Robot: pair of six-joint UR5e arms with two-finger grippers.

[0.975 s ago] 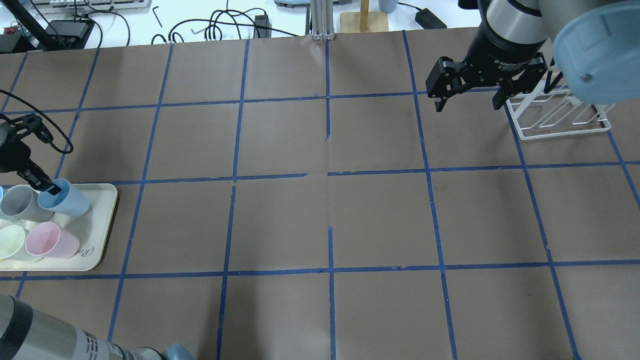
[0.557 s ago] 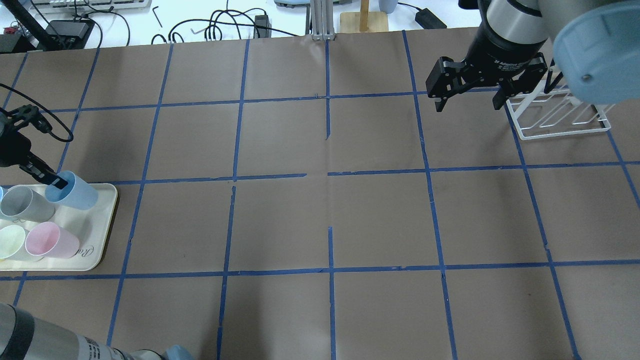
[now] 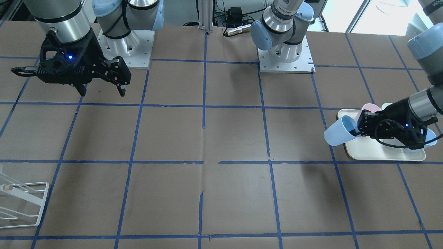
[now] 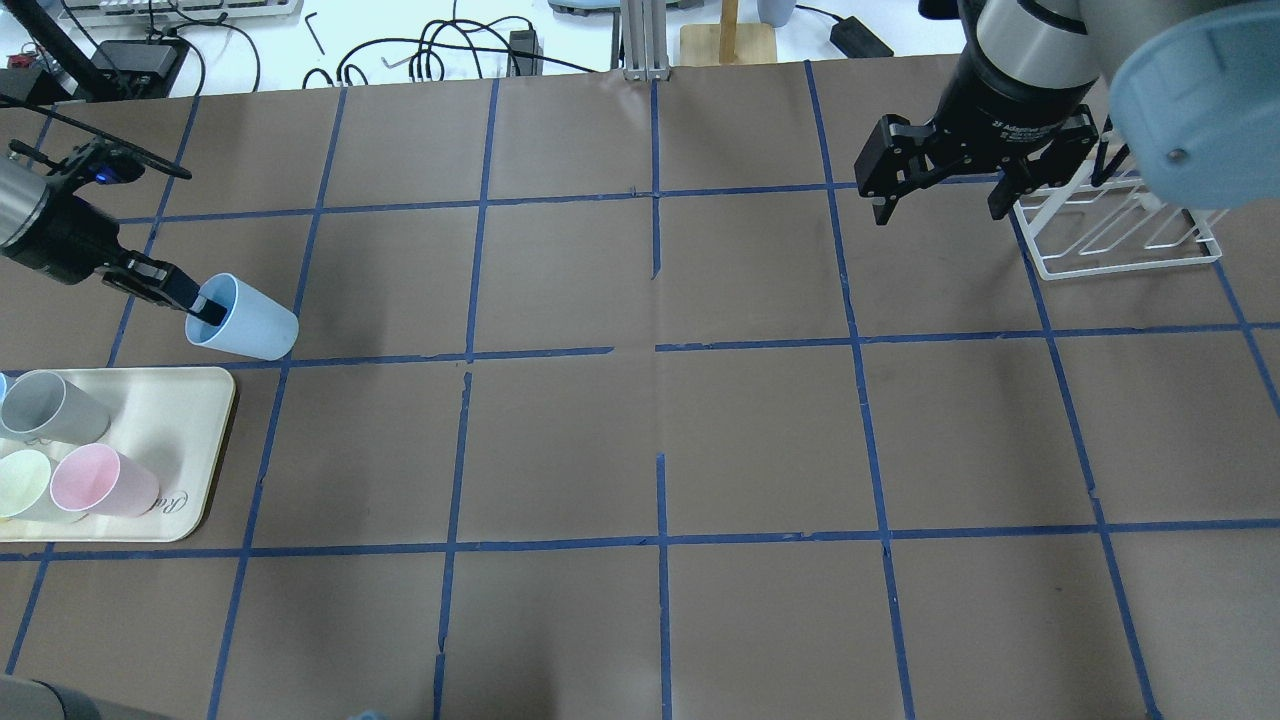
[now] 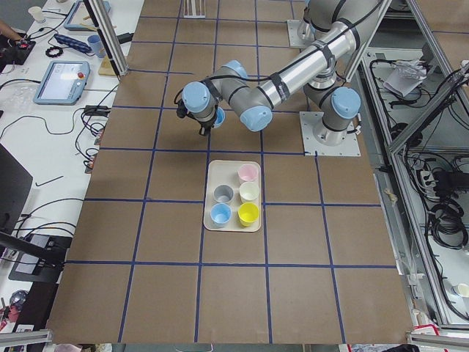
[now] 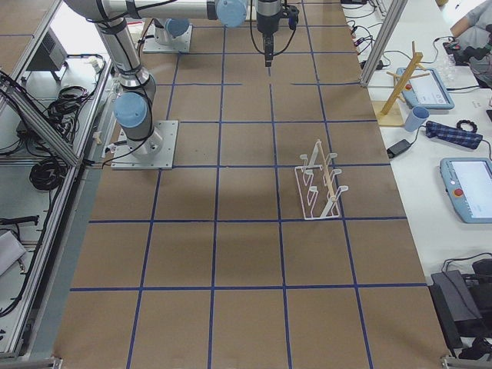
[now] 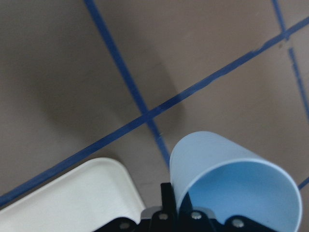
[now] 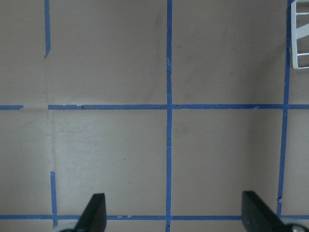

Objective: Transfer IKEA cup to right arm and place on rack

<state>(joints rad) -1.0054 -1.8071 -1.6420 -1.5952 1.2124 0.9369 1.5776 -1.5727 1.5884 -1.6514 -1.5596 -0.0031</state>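
The IKEA cup (image 4: pixel 247 327), a pale blue tumbler, hangs tilted on its side above the table, just past the far edge of the cream tray (image 4: pixel 185 430). My left gripper (image 4: pixel 200 303) is shut on its rim, one finger inside the mouth. The cup also shows in the front view (image 3: pixel 337 133) and the left wrist view (image 7: pixel 231 188). My right gripper (image 4: pixel 937 210) is open and empty, fingers spread wide, hovering beside the white wire rack (image 4: pixel 1120 235). The rack also shows in the front view (image 3: pixel 20 204) and the right side view (image 6: pixel 321 184).
The tray holds a grey cup (image 4: pixel 50 405), a pink cup (image 4: pixel 100 480), a pale green cup (image 4: pixel 22 482) and, in the left side view, a second blue cup (image 5: pixel 220 214) and a yellow one (image 5: pixel 248 213). Cables and a wooden stand (image 4: pixel 728 40) lie beyond the table's far edge.
My left gripper has lifted the blue cup off the tray and carried it away from the robot and a little toward the centre. The right gripper has barely moved.
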